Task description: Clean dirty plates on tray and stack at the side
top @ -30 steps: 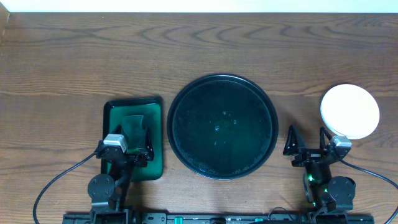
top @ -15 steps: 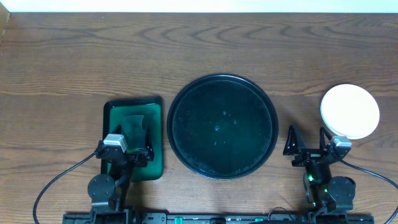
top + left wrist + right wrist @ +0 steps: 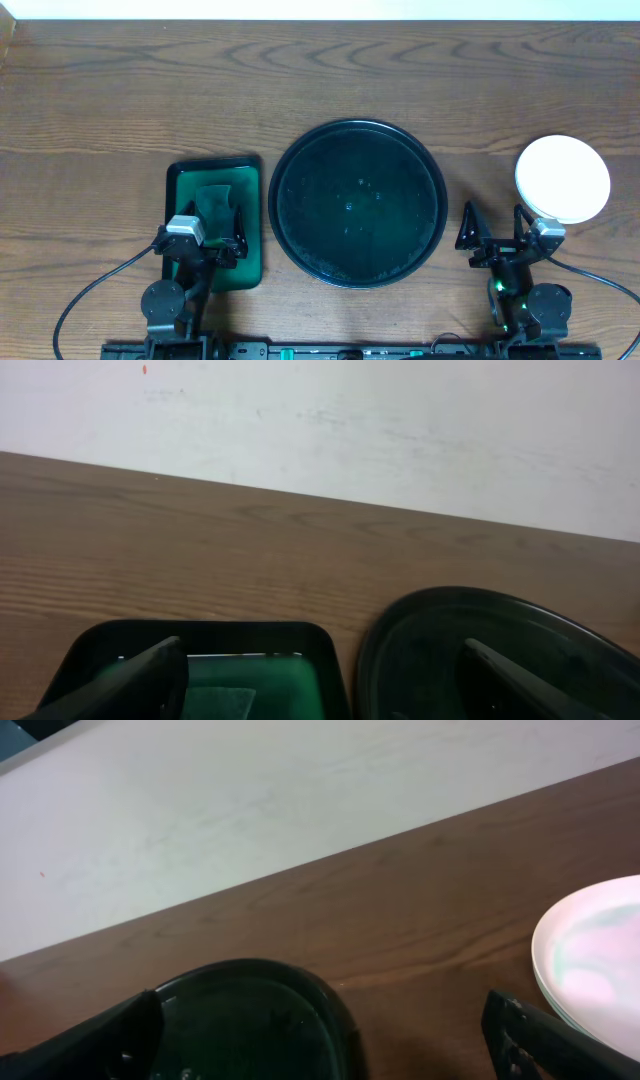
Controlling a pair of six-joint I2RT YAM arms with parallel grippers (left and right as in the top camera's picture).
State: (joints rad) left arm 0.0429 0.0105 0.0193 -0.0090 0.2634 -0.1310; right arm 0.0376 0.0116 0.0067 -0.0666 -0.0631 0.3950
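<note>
Two grippers: we log the left gripper (image 3: 204, 248) and the right gripper (image 3: 492, 236) both spread wide, holding nothing, at the near edge of the table (image 3: 120, 100).
Tray: the round black tray (image 3: 357, 204) sits mid-table with no plate on it; it is glossy, with a raised rim and a few pale specks.
Plates: the plate stack (image 3: 562, 179) rests on the wood right of the tray, apart from it, with a white plate uppermost.
Finish: the top plate (image 3: 598, 960) is smooth, shallow and round, with a faint teal tinge that may be residue or reflection.
Side tray: a dark-green rectangular tray (image 3: 213, 222) holds a cloth (image 3: 213, 200).
Step in hand: we judge the work nearly closed. Inspect the tinge, wipe it if real, and keep the fingers off the stack's rim.
</note>
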